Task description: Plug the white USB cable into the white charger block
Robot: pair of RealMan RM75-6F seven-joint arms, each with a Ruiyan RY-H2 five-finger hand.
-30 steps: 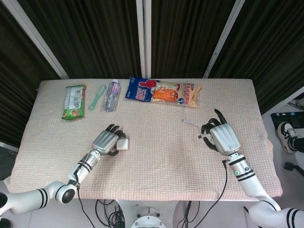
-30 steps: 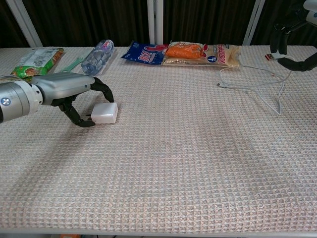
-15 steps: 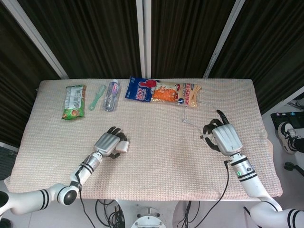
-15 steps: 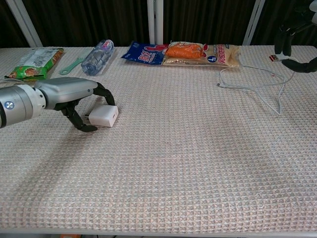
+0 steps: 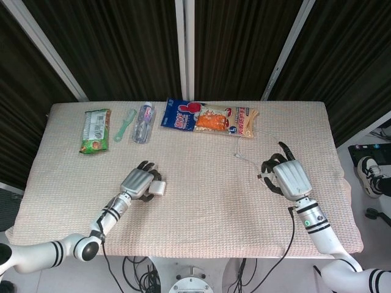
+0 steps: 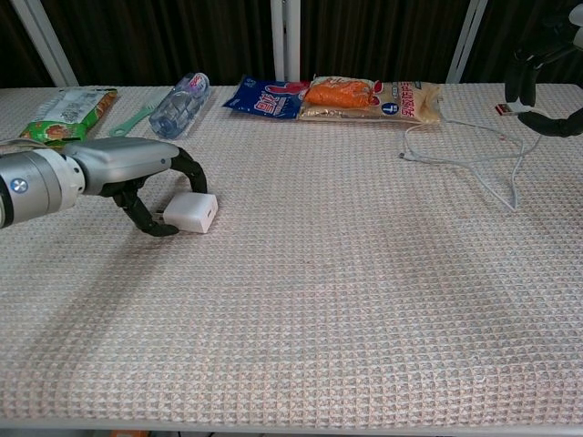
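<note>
Presently: left hand [image 6: 137,177] curled around charger [image 6: 191,211] on table; right hand [image 5: 287,177] pinches cable [image 6: 474,168] plug. Unplugged; lifting, aligning, inserting remain.

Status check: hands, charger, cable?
Left hand curled around small white charger block on the mat. Right hand pinches USB plug of thin white cable. Path between them clear.
</note>
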